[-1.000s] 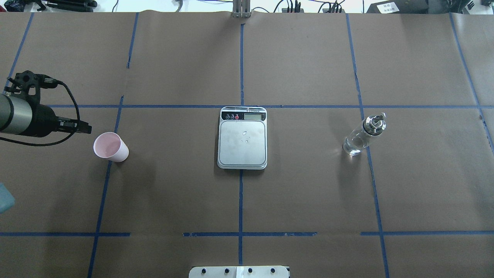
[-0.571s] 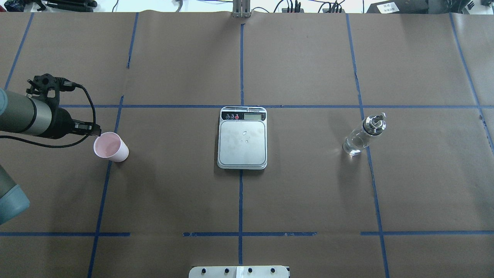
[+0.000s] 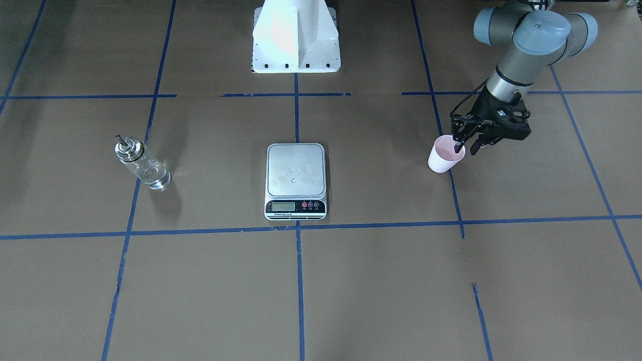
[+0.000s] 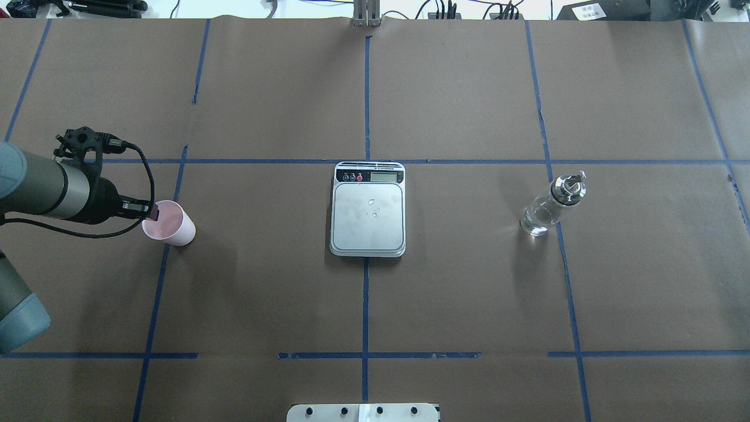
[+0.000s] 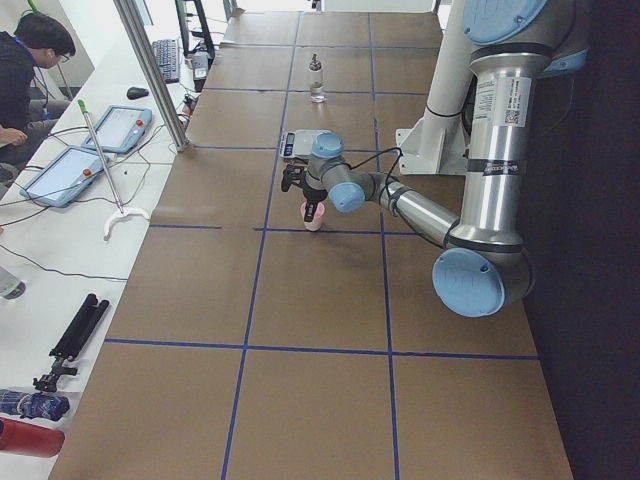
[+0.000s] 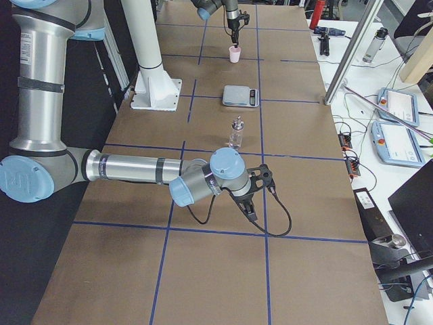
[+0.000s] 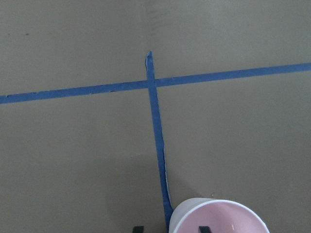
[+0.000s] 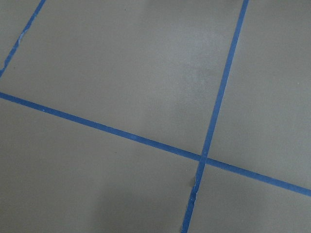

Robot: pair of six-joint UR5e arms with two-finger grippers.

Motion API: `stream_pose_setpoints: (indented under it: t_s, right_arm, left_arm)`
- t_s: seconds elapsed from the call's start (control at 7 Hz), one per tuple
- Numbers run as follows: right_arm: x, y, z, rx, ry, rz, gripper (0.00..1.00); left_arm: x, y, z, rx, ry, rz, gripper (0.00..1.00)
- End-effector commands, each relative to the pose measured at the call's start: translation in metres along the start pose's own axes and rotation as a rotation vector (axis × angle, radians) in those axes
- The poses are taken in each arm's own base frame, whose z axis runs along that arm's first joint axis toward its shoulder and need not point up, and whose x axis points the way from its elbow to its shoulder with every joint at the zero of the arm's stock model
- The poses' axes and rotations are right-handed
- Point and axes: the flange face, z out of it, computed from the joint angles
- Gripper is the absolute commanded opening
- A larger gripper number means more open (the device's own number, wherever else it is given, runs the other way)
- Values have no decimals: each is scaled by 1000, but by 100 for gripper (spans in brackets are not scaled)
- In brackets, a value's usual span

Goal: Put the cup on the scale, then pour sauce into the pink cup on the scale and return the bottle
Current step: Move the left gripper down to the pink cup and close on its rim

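The robot's left gripper (image 3: pixel 465 146) hangs over the pink cup (image 3: pixel 444 158) with its jaws apart, one finger inside the rim and the other outside the wall nearest the arm, so the grasp looks set up but not yet made. The cup stands upright on the brown-paper surface (image 4: pixel 469 293) on the robot's left, well apart from the scale (image 4: pixel 367 218), which lies at the centre on a blue tape line (image 4: pixel 365 305) with nothing on its steel platform but a few small glints that may be droplets. The bottle (image 4: pixel 549 206), its metal pourer cap on, stands upright on the robot's right side, also well apart from the scale. The right gripper (image 6: pixel 252 204) shows only in the side view, low over the surface and short of the bottle; whether it is open or closed cannot be told. Its wrist camera sees only paper and tape. As things lie, no part of the task appears complete. The cup has yet to be gripped, lifted and set on the scale, and the pour and the bottle's return are both to come.
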Motion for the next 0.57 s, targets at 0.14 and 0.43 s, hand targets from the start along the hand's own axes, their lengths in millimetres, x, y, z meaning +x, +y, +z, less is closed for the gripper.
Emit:
stream_pose_setpoints:
  t_s: [0.14,0.43]
  right_arm:
    - [0,0,0,-1,1,1,100]
    - [-1,0,-1,1,0,-3,100]
  left_arm:
    - [3,9,10,-22,-3,12,45]
    - [3,9,11,-24,-6,10,0]
